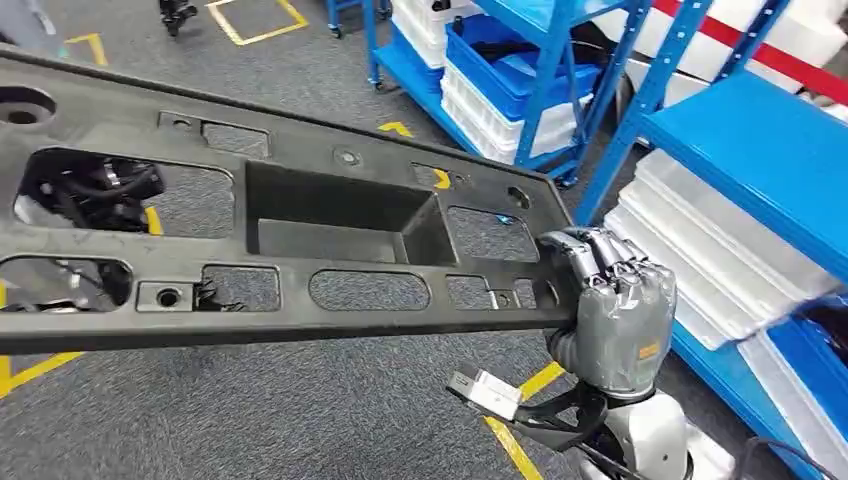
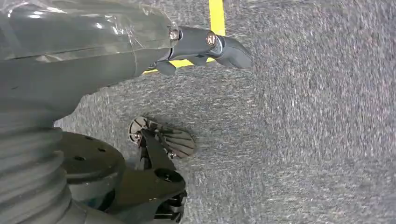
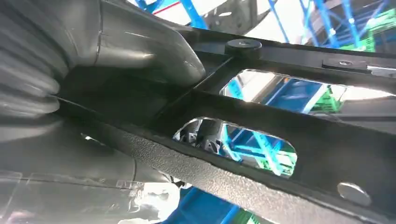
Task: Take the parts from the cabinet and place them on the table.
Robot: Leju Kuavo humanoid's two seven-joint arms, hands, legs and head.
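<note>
A long black plastic panel [image 1: 300, 130] with a deep rectangular pocket and several cut-outs stretches across the head view, off the left edge. My right hand [image 1: 615, 300] grips its right end, fingers curled over the top edge. In the right wrist view the panel's ribbed underside [image 3: 280, 135] sits close to the camera, and the grey thumb [image 3: 140, 42] presses against it. My left hand [image 2: 93, 42] hangs over the grey carpet with a dark fingertip [image 2: 229, 49] stretched out and nothing in it.
Blue shelving [image 1: 760, 150] stands to the right, with stacked white trays [image 1: 700, 260] on its lower level. Further back is another blue rack with a blue bin [image 1: 510, 70]. The floor is grey carpet with yellow tape lines [image 1: 520, 420].
</note>
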